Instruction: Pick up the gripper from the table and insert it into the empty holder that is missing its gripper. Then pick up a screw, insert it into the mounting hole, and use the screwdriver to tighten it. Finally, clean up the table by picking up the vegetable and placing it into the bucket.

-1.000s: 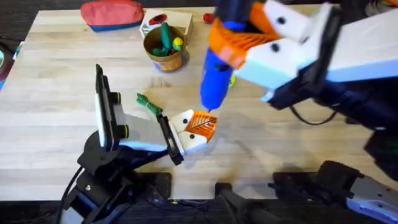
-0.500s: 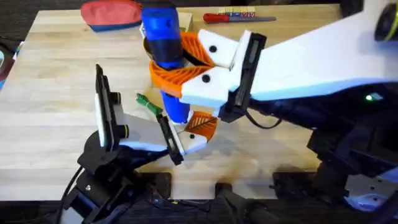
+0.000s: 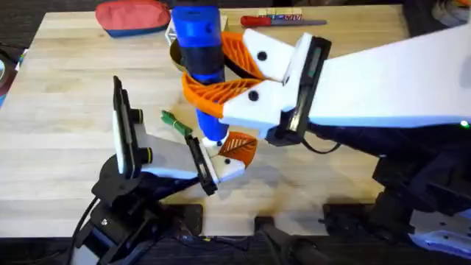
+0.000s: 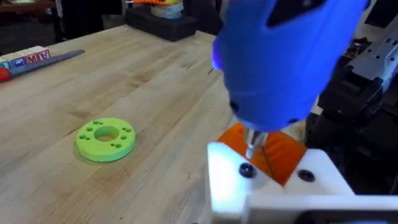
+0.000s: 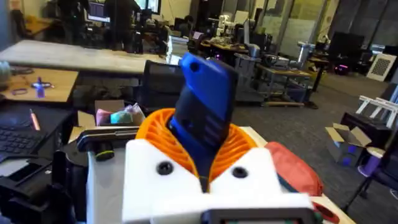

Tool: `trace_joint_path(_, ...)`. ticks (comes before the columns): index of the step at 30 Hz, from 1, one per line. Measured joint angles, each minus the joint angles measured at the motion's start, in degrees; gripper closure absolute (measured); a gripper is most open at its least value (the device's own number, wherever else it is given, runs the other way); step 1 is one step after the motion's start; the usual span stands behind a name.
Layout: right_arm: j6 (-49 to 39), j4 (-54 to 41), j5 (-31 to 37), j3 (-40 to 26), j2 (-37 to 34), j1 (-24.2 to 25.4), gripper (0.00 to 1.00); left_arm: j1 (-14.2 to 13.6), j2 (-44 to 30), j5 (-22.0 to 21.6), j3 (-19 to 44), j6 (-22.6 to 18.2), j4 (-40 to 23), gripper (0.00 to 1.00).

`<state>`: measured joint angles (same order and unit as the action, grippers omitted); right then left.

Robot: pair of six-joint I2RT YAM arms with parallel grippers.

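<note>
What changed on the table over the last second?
The right gripper swung the blue screwdriver in from the right, stood it upright and brought its tip to the white holder. The left gripper, the green vegetable and the red-handled file stayed put.

Readable text: very little.

Far edge of the bench, right of centre: a slim red-handled file lies flat. Behind it stands a strip of small coloured letter blocks; in the overhead view the marks are too small to make out. In the left wrist view the same strip shows blocks in blue, white and red; the last two look like "M" and "A", the rest cannot be read.

No legible label or brand on the blue screwdriver, the white blocks or the green ring-shaped disc.

Room behind, right wrist view: monitors and boxes, nothing legible.
</note>
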<state>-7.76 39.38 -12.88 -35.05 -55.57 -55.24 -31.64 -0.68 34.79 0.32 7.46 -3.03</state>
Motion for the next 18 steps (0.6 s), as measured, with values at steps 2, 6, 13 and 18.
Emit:
trace_joint_path(2,-0.1,-0.2,0.0,0.0,0.0,0.0,0.994,0.0,0.0,0.0,0.0,0.0,0.0,0.995)
trace_joint_path(6,-0.2,-1.3,0.0,0.0,0.0,0.0,0.994,0.0,0.0,0.0,0.0,0.0,0.0,0.995)
trace_joint_path(13,0.0,-2.3,0.0,0.0,0.0,0.0,0.994,0.0,0.0,0.0,0.0,0.0,0.0,0.995)
trace_joint_path(18,0.1,-2.5,0.0,0.0,-0.1,0.0,0.994,0.0,0.0,0.0,0.0,0.0,0.0,0.995)
